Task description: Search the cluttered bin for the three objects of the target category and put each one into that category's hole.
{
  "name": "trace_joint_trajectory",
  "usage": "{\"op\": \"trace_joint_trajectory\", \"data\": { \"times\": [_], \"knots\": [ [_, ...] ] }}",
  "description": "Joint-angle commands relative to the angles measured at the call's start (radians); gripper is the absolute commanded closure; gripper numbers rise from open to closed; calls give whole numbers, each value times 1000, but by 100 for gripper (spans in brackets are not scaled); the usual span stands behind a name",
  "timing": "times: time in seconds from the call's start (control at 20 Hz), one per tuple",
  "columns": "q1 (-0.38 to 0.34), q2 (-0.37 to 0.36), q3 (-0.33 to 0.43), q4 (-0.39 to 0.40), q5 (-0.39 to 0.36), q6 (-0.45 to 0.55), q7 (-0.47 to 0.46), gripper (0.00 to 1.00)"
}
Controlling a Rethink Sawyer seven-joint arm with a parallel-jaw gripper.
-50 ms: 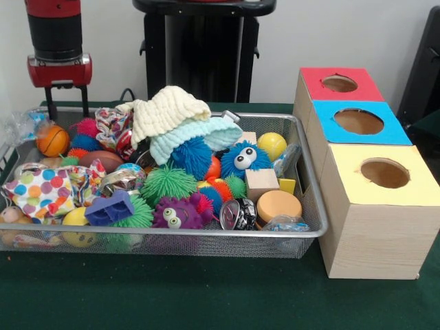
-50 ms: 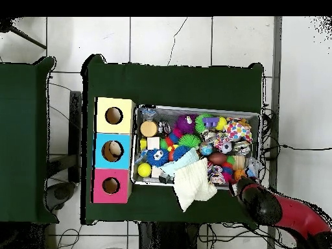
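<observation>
While the gripper [image 1: 67, 103] hangs over one corner of the wire bin [image 1: 206, 240], its jaws are wide open. Just below them sit an orange ball [image 1: 53, 140] and a pink spiky ball [image 1: 87, 126]. Farther from the jaws, a cream knitted cloth [image 1: 168, 110] lies on the toy pile, with a blue fuzzy toy with eyes [image 1: 244, 158] beyond it. Well apart from the jaws, past the bin, stand three boxes with a red hole [image 1: 339, 83], a blue hole [image 1: 358, 122] and a yellow hole [image 1: 385, 173]
</observation>
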Motion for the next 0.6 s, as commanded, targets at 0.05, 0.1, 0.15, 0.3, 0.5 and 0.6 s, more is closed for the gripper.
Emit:
{"op": "trace_joint_trajectory", "data": {
  "times": [0.05, 0.1, 0.15, 0.3, 0.5, 0.6],
  "knots": [
    [-25, 10, 20, -12, 17, 142, 10, 0],
    [-28, 15, 27, -15, 16, 140, 7, 0],
    [-32, 20, 34, -18, 12, 134, 1, 0],
    [-36, 32, 48, -28, 1, 120, -9, 0],
    [-44, 34, 59, -26, -3, 112, -13, 0],
    [-47, 33, 63, -26, -2, 114, -17, 0]
  ]
}}
